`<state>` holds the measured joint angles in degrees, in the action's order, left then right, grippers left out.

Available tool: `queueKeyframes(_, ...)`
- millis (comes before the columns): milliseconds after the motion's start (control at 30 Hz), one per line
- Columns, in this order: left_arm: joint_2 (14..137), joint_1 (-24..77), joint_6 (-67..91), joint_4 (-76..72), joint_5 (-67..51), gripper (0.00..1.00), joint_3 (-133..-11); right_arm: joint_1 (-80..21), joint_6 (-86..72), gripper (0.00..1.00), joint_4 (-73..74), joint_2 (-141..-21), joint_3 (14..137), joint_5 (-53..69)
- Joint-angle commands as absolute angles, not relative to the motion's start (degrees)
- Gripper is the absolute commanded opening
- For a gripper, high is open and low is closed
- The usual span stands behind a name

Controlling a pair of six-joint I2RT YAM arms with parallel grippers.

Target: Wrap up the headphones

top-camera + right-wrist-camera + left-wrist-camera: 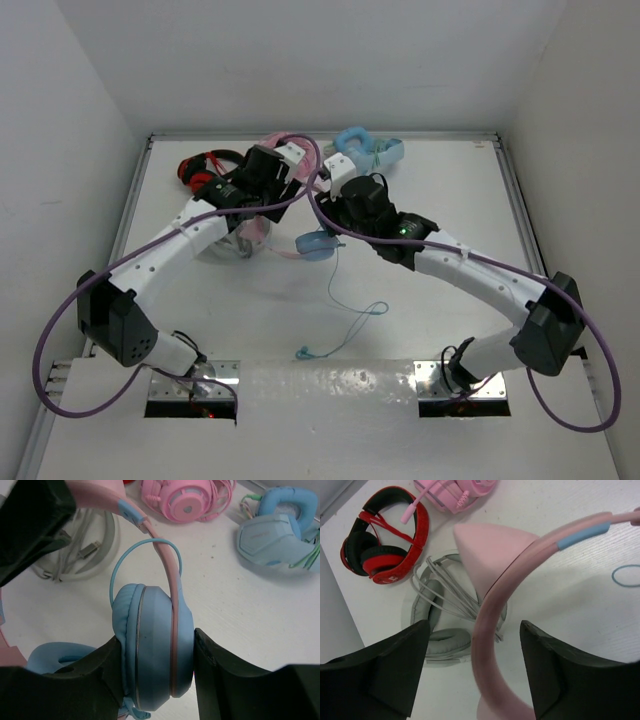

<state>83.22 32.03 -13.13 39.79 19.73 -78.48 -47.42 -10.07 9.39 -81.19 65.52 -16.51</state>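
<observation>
The headphones have a pink cat-ear headband (pixel 492 625) and light blue earcups (pixel 155 645). In the top view they sit mid-table, with one earcup (pixel 316 244) showing. My right gripper (pixel 156 640) is shut on the other earcup, one finger on each flat side; it also shows in the top view (pixel 330 228). My left gripper (pixel 475 630) is open and straddles the headband just below a pink cat ear (pixel 490 550), with gaps on both sides; it also shows in the top view (pixel 262 208). The thin teal cable (pixel 345 320) trails loose toward the near edge.
A red and black pair (pixel 200 168) lies at the back left. An all-pink pair (pixel 185 497) and an all-light-blue pair (pixel 365 148) lie at the back. A grey pair with its cable (pixel 440 625) lies under my left gripper. White walls close in the table.
</observation>
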Motion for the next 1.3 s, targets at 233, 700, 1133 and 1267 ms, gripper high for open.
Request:
queueKeyframes(233, 83.3, 30.9, -12.5, 39.9, 12.6, 0.59, -79.5, -47.0, -11.1, 0.00, 5.0, -80.2, 66.4, -14.9)
queueKeyframes(700, 86.4, 22.5, -14.9, 40.4, 4.6, 0.00, -80.0, -44.9, -12.9, 0.00, 4.7, -79.6, 68.6, -8.0)
queueKeyframes(1133, 85.8, 17.0, -13.4, 45.3, 0.3, 0.00, -94.5, -44.6, -8.4, 0.91, 0.4, -55.2, 59.3, 1.1)
queueKeyframes(1267, 86.0, 15.6, -10.9, 48.3, -2.9, 0.00, -103.3, -44.6, -3.2, 0.35, -6.8, -54.4, 46.4, -2.9)
